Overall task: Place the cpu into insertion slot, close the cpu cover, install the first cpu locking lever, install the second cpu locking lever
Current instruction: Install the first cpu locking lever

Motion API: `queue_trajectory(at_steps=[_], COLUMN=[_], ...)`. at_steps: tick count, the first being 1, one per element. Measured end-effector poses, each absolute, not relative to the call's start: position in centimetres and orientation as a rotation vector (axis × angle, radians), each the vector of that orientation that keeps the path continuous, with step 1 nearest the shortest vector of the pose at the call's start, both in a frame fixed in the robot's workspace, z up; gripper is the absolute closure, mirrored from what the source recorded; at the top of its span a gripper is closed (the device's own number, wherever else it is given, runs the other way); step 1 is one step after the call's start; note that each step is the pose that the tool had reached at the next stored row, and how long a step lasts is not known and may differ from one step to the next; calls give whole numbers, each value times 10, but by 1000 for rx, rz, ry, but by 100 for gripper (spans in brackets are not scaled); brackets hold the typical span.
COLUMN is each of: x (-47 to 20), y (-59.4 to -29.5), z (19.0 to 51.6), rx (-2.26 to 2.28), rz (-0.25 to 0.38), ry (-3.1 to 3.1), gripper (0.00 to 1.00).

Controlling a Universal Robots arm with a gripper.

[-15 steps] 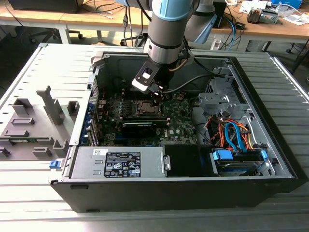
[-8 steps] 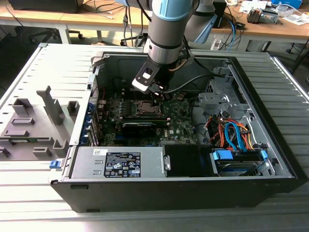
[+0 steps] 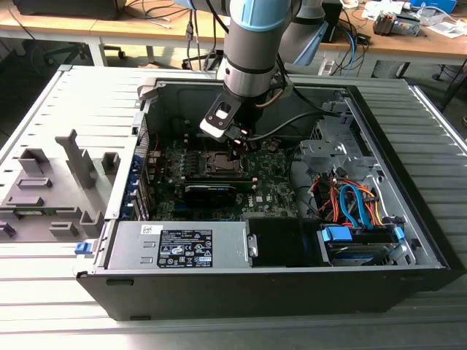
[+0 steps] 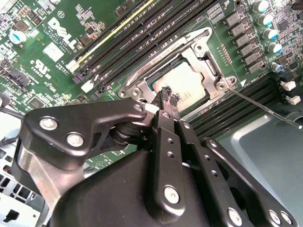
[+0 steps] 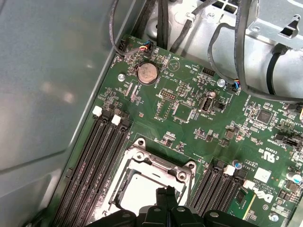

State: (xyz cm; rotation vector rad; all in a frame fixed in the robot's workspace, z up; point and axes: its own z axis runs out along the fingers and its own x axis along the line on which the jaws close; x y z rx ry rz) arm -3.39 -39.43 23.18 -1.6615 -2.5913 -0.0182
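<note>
The cpu (image 4: 187, 82) lies flat in the insertion slot (image 3: 217, 165) on the green board, its silvery top showing through the window of the cpu cover (image 4: 201, 54), which lies down around it. My gripper (image 4: 169, 93) hangs just above the chip's near edge, fingers shut with nothing between them. A thin locking lever (image 4: 265, 109) points away from a corner of the socket, over the memory slots. In the first wrist view the gripper (image 5: 166, 191) hovers over the cpu (image 5: 139, 189) inside the cover (image 5: 161, 163). The exterior view has the gripper (image 3: 237, 149) at the socket's right edge.
Long black memory slots (image 4: 142, 35) flank the socket on both sides. Black cables (image 5: 246, 52) run along the case wall near the board. A power supply (image 3: 182, 246) and a drive with blue and orange cables (image 3: 354, 208) fill the case's front. A grey fixture (image 3: 51, 186) lies outside it.
</note>
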Motion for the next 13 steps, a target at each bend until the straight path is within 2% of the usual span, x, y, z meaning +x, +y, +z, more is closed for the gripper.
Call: queue_trajectory(at_steps=[13], x=[-34], y=[-394], z=[232], rx=[-1644], rz=[-18], ry=[-2602], gripper=[89])
